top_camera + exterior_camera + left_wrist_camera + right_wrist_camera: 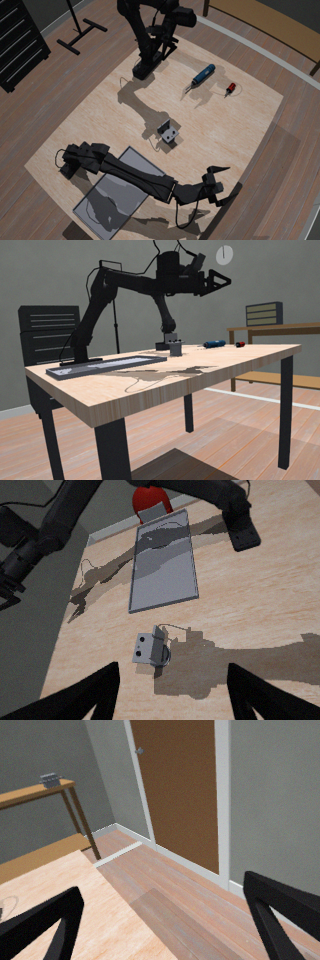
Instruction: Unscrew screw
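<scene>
My left jaws (pixel 171 49) stand partway open with nothing between them, up by the left arm's base; my right jaws (pixel 233 180) (pixel 230 281) are spread wide and empty, reaching toward the counter's (pixel 219 121) (pixel 232 353) (pixel 250 600) (pixel 95 920) edge.

I take the joint module (pixel 171 142) (pixel 176 349) (pixel 166 656) as my landmark. It stands upright on the counter, the L-shaped bracket (pixel 165 135) (pixel 171 337) (pixel 145 648) seated on top. I count four dark screw heads in the bracket from above, but can't tell which is fully down.

The shallow gray tray (pixel 130 160) (pixel 105 368) (pixel 165 575) lies near the module, on the right arm's side. That arm passes over it, and shadow covers part of its floor; what I can see inside is bare gray bed.

The electric screwdriver (pixel 204 74) (pixel 215 344) lies well apart from the module, on the other side from the tray, and the red-handled screwdriver (pixel 231 88) (pixel 240 344) lies beyond it.
</scene>
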Controlling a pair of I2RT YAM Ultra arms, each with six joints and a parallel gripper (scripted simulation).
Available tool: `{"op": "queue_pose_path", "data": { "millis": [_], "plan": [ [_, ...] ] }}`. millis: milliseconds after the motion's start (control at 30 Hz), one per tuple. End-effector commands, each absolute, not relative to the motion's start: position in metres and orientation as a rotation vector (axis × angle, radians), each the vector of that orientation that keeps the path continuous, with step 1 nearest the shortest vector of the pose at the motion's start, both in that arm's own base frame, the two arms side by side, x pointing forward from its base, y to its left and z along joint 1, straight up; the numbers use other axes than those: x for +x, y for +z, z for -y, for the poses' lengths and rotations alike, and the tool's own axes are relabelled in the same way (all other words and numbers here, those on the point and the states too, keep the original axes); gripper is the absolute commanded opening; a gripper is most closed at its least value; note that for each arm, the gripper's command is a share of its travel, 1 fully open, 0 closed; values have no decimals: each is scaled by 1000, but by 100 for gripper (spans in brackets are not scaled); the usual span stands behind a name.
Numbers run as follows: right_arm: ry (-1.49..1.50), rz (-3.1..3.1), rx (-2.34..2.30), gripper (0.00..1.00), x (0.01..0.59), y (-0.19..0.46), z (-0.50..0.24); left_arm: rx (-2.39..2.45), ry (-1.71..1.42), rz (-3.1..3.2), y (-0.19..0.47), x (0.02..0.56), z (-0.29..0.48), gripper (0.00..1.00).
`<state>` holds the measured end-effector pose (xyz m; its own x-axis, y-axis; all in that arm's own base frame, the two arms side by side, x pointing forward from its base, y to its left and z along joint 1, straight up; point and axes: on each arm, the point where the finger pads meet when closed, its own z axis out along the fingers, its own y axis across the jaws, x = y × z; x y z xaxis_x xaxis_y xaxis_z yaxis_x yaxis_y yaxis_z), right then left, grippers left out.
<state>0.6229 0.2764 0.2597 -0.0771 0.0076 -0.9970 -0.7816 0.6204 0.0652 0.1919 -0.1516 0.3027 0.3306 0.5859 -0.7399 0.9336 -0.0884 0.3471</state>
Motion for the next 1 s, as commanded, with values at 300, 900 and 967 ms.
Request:
{"op": "queue_pose_path", "data": {
  "millis": [300, 900, 967],
  "plan": [
    [740, -1507, -678, 100, 622, 267, -276, 1682, -571, -1571, 285, 214, 139, 65],
    [740, -1507, -678, 100, 622, 267, -276, 1475, -615, -1918, 259, 240, 118, 65],
    [740, -1507, -678, 100, 622, 267, -276, 1437, -623, -1971, 255, 244, 115, 65]
  ]
}}
